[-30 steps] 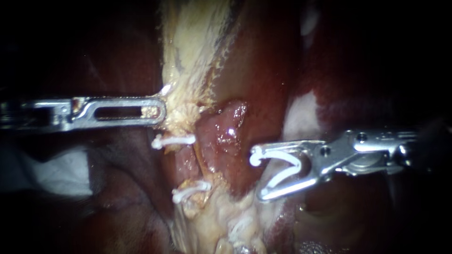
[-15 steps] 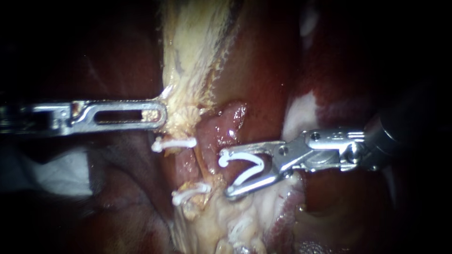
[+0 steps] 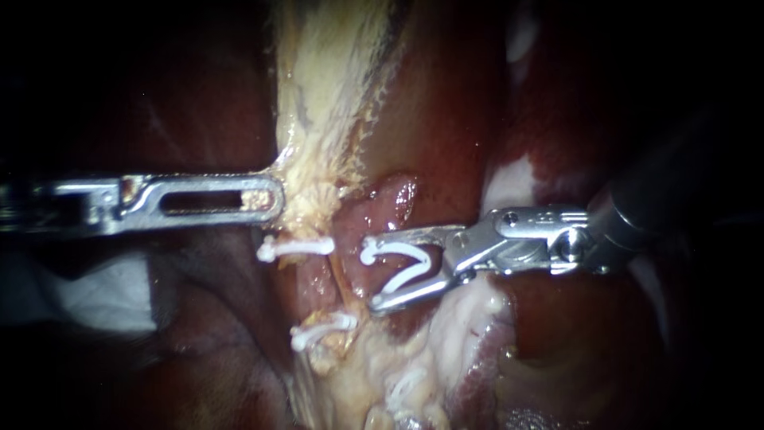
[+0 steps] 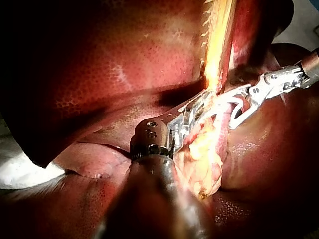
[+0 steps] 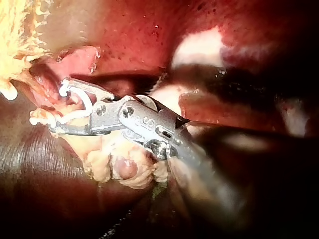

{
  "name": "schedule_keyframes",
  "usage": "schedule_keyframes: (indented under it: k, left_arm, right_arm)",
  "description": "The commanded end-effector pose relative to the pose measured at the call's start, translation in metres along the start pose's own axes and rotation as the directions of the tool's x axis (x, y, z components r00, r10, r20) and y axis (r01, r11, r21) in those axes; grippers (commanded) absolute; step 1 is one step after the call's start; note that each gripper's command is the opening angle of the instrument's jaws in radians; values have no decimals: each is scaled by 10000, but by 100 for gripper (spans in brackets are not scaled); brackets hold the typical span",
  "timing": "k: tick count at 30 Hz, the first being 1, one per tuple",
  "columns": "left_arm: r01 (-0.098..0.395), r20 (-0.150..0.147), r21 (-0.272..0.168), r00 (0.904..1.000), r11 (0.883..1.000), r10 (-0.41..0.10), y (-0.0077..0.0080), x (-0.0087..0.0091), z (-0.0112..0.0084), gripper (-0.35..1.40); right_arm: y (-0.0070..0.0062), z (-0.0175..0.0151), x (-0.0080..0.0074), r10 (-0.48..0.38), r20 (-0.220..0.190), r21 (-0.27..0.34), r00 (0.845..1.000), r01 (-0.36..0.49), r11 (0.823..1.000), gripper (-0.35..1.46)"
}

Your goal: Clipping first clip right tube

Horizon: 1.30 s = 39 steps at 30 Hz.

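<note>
Right instrument (image 3: 372, 277) had advanced toward the thin orange-tan right tube (image 3: 383, 216). Its jaws, gripping the legs of an open white V-shaped plastic clip (image 3: 407, 280), had reached the tube's near side. Judged: approach nearly complete, clip not yet closed. Left instrument (image 3: 272, 197), on the tube's opposite side, held pale yellow fibrous tissue (image 3: 318, 171) taut in clenched slotted jaws. Whether the clip's legs actually straddled the tube could not be made out, and the tube's back was hidden.

Liver (image 4: 124, 59): dark red, finely speckled. Fat (image 3: 326, 95): pale yellow. Tube (image 3: 382, 219): orange-tan. Loaded clip (image 3: 410, 277) and two fixed clips (image 3: 296, 248): white. Left instrument (image 3: 274, 199) and right instrument (image 3: 372, 275): silver.
</note>
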Motion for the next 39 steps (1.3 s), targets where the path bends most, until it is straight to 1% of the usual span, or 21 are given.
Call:
schedule_keyframes:
  k: [1,2,11,16,19,22,26,30,33,39]
  left_arm:
    - [-2,-14,13,10000,10000,2,0,0,0,-35]
    - [-2,-13,13,10000,10000,2,0,0,0,-35]
    - [-2,-13,12,10000,10000,2,-1,0,0,-35]
    - [-1,-11,11,10000,10000,1,-1,0,0,-35]
    - [-1,-9,9,10000,10000,1,-1,0,1,-35]
    - [-2,-11,12,10000,10000,2,-1,0,1,-35]
    - [-4,-14,16,10000,10000,4,1,-1,2,-35]
    - [-7,-20,23,10000,10000,7,3,-1,2,-35]
    - [-9,-24,28,10000,10000,9,5,-2,3,-35]
    - [-12,-28,33,10000,10000,13,8,-3,4,-35]
  right_arm:
    - [1,3,0,1,-1,-23,10000,-1,10000,58]
    - [3,8,1,4,-6,-75,10000,-4,10000,58]
    - [11,37,4,-86,21,75,10000,85,9999,59]
    - [9,40,4,-76,68,231,9999,74,9997,59]
    - [7,42,4,40,-52,493,10000,-38,9988,59]
    - [2,43,6,217,-297,843,9993,-192,9963,59]
    - [-6,46,8,359,-444,1336,9984,-297,9906,59]
    - [-17,50,11,601,-682,1826,9959,-468,9821,58]
    - [-22,52,12,644,-650,2072,9958,-497,9770,57]
    - [-27,55,10,645,-610,2168,9960,-499,9749,56]
